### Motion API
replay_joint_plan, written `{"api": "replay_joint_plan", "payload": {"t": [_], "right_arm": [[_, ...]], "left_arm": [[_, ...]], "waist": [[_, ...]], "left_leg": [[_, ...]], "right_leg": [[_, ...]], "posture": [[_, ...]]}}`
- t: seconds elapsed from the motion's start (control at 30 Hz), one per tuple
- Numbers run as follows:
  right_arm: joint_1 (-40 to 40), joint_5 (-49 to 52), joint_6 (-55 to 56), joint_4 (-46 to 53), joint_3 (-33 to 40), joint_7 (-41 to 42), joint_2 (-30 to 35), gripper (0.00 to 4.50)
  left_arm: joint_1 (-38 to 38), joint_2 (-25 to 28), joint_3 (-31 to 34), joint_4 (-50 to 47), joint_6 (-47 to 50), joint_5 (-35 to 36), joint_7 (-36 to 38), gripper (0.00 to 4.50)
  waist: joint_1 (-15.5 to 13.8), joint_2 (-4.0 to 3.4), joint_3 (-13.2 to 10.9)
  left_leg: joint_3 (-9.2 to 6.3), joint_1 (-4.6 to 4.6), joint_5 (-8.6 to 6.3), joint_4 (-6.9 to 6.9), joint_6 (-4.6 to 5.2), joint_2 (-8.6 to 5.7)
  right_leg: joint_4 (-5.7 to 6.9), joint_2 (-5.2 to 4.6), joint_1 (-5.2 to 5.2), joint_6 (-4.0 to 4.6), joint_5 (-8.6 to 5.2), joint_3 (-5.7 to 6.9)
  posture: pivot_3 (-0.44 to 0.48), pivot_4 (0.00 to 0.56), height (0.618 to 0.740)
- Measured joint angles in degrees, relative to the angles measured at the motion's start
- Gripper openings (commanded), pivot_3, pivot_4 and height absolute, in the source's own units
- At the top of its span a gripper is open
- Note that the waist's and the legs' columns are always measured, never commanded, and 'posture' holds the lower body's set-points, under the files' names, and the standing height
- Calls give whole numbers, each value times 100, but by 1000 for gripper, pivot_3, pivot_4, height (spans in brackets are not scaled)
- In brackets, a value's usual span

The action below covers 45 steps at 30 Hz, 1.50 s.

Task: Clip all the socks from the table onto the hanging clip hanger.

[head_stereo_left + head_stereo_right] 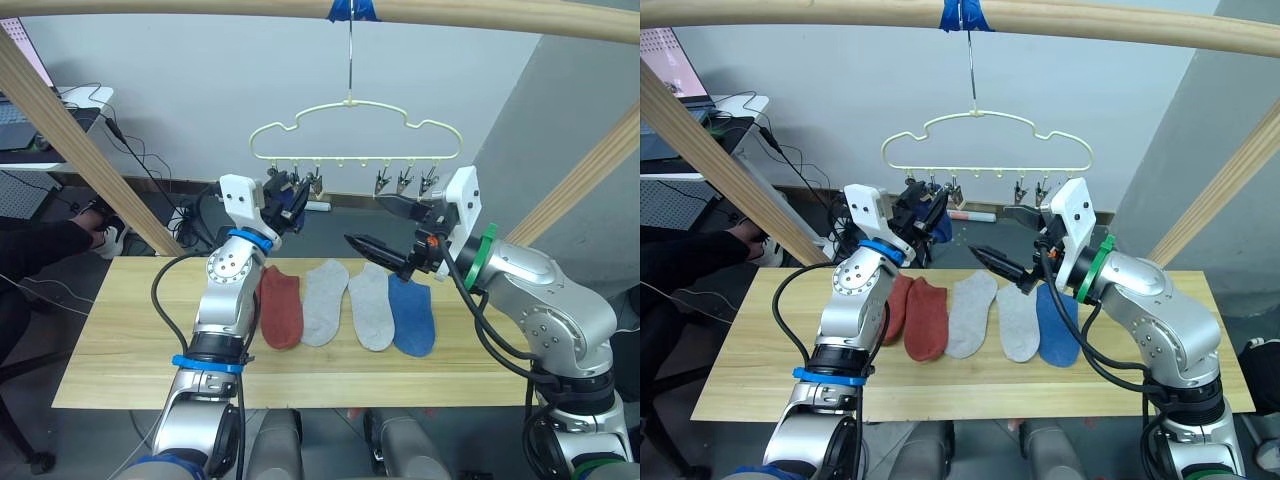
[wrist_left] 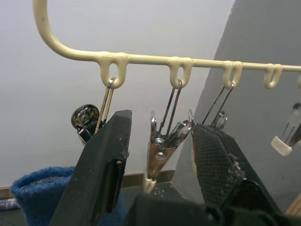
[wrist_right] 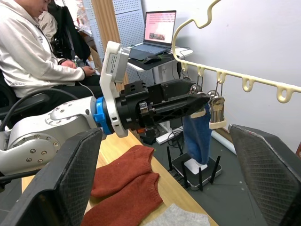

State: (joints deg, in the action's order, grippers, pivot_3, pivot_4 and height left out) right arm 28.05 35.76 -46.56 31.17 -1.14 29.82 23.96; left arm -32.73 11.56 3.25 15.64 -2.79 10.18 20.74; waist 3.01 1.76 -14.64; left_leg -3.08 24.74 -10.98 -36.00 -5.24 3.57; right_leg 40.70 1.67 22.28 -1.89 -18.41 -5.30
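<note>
The clip hanger (image 1: 355,135) hangs by its hook from the wooden pole (image 1: 200,8) above the far edge of the worktop (image 1: 120,340). Silver clips hang along its lower bar.

Left gripper (image 1: 290,200): raised to the left end of the lower bar. In the left wrist view its jaws stand open, with one metal clip (image 2: 162,141) hanging between the two black fingers (image 2: 106,165) and touching neither. A blue sock (image 3: 197,134) hangs from a clip at this end of the bar, just beside the left gripper; its cuff shows next to one finger in the left wrist view.

Right gripper (image 1: 385,228): raised over the far side of the worktop, below the right half of the bar. Its jaws are spread wide and hold nothing.

On the worktop, side by side in a row:
- two rust-red socks (image 1: 920,315), overlapping, nearest the left arm;
- two light grey socks (image 1: 325,300) in the middle;
- one blue sock (image 1: 412,315) at the right end, below the right gripper.

The right gripper is well above these socks and apart from them.

A seated person (image 3: 28,52) is beyond the worktop on the robot's left.
</note>
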Motion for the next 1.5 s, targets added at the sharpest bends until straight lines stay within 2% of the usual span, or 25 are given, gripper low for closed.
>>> {"api": "replay_joint_plan", "payload": {"t": [0.27, 0.97, 1.5], "right_arm": [[-38, 0, 0, 0, 0, 0, 6, 4500], [-37, -3, 0, 0, -1, -16, 7, 4500], [-34, -20, 2, 0, -1, -58, 8, 4500]], "left_arm": [[175, -7, 14, -397, 148, 148, 40, 2348], [291, -1, 49, -378, 213, 111, 114, 2348], [-100, -46, 65, 65, 30, 95, 56, 2348]], "waist": [[9, 0, 0], [14, 0, 0], [28, 0, 0]], "left_leg": [[0, 0, 0, 0, 0, 0], [1, 0, 0, 1, 0, 0], [2, 1, 0, 4, 0, 0]], "right_leg": [[0, 0, 0, 0, 0, -1], [-2, 0, 0, -2, -1, -2], [-8, 1, 1, -2, -1, -3]], "posture": [[-63, 209, 740], [-75, 213, 740], [-79, 212, 740]]}}
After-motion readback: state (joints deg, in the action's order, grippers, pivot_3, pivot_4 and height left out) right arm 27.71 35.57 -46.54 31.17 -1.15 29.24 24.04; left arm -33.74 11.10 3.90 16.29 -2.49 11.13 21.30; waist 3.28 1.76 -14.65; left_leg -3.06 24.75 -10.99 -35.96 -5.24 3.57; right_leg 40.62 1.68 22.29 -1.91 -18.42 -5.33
